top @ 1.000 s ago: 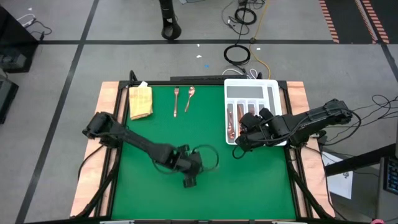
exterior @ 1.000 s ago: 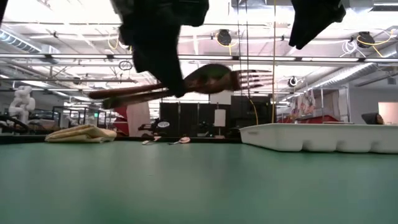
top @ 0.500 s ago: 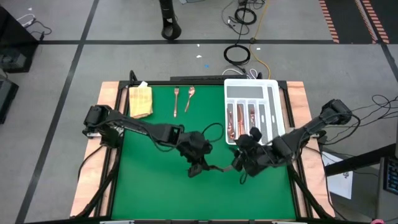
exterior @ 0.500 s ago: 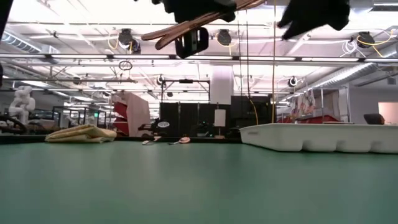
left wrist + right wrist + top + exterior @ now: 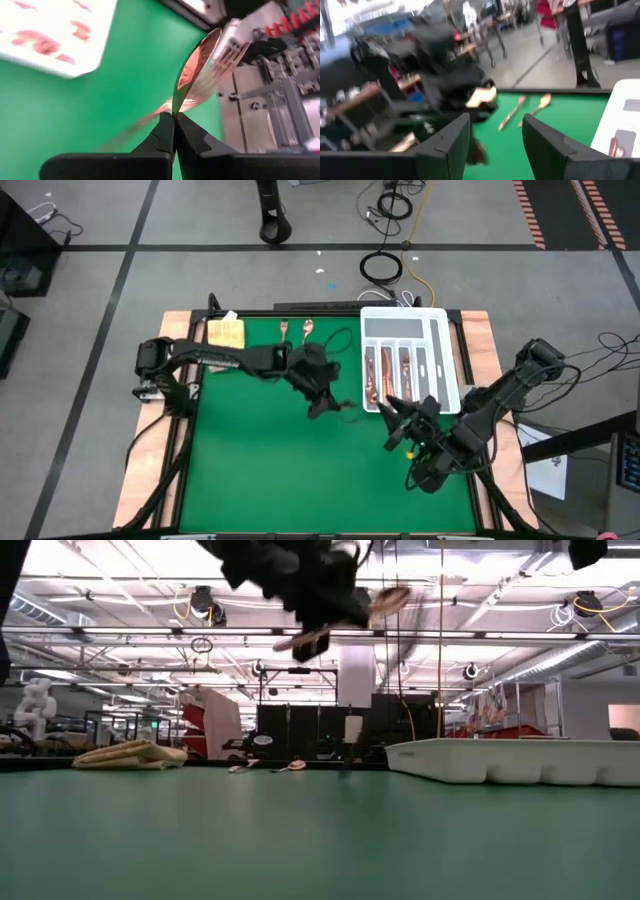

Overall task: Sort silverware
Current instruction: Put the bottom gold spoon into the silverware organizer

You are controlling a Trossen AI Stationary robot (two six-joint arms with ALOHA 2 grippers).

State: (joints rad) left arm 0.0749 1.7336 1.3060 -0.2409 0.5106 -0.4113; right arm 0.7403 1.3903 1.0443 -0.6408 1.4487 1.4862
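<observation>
My left gripper (image 5: 325, 402) hangs over the middle of the green mat, shut on a copper spoon (image 5: 196, 67), with what looks like a fork (image 5: 227, 47) behind it, blurred. In the low view the pieces (image 5: 385, 602) show high above the table. My right gripper (image 5: 393, 425) stands open and holds nothing, off the near left corner of the white tray (image 5: 441, 320), with its fingers (image 5: 452, 137) level. Several copper pieces (image 5: 373, 375) lie in the tray's compartments. A fork (image 5: 283, 332) and a spoon (image 5: 305, 330) lie flat on the mat at the far edge. My left gripper pinches the spoon between its two fingertips at the handle just below the spoon's bowl (image 5: 176, 107). The fingers slant downward. The bowl sticks out past the fingertips and the handle trails to the other side. The spoon hangs lifted clear of the mat.
A tan woven cloth (image 5: 226, 340) lies at the far left corner of the mat; it also shows in the low view (image 5: 130, 753). The tray (image 5: 520, 760) fills the far right. Wooden strips (image 5: 175, 330) border the mat (image 5: 260, 470).
My left gripper has carried the silverware from near the mat's near edge toward the far edge and somewhat right, rising and turning as it went. My right gripper has left the tray's near left corner, swung toward the near edge and tipped up to level.
</observation>
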